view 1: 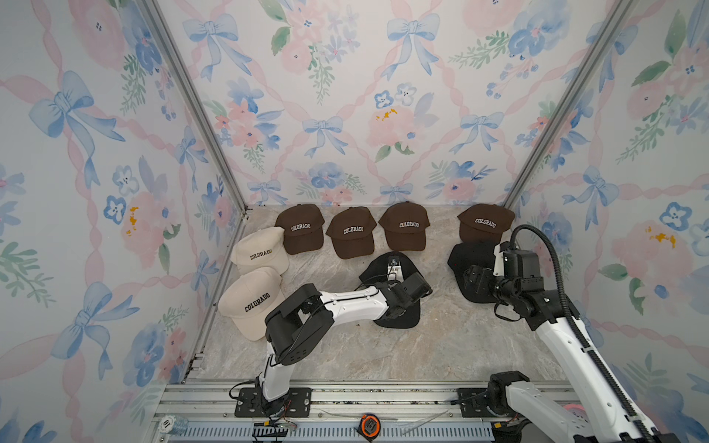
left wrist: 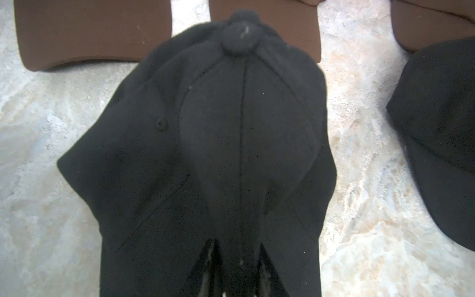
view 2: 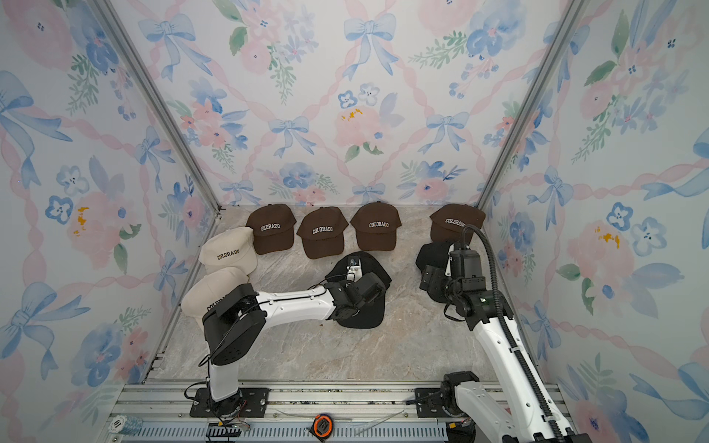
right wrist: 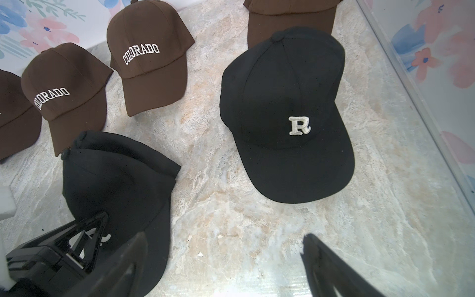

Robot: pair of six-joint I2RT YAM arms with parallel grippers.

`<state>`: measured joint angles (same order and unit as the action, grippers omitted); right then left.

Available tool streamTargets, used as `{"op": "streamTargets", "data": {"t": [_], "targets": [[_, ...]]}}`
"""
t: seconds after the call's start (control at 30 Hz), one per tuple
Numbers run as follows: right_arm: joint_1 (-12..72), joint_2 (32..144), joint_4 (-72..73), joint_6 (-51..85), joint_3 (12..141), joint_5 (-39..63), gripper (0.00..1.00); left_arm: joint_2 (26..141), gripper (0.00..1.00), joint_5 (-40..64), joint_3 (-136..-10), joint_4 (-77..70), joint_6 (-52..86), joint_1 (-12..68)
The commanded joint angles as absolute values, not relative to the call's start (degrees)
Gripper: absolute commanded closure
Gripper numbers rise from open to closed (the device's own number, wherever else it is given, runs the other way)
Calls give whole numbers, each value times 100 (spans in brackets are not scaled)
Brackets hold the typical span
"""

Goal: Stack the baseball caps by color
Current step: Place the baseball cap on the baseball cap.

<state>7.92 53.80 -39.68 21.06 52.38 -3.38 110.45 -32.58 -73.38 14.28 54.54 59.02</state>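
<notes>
Caps [right wrist: 285, 113]: four brown, three black, two cream.

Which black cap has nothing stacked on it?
The black cap showing its white R, lying alone below the right-hand brown cap. The other two black caps are stacked.

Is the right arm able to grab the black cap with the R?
Probably yes. The black R cap lies alone on the table, nothing on it, just ahead of the right gripper, whose jaws stand open.

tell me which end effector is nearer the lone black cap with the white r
Right. The right end effector hovers open just beside the lone black cap; the left end effector sits over the black stack, farther off.
</notes>
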Motion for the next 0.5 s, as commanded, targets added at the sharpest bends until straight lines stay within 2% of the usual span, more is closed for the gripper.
{"op": "streamTargets", "data": {"t": [0.0,0.3,0.47], "targets": [[801,5483,-4008,2153,5405,-360,4,10853,70,-3252,-6932,1651,5477,5769],[1026,5854,-3999,2213,5637,-550,4,10248,68,-3167,-6057,1186,5327,5513],[1233,6100,-4015,2275,5812,-726,4,9974,61,-3104,-5718,960,5128,5380]]}}
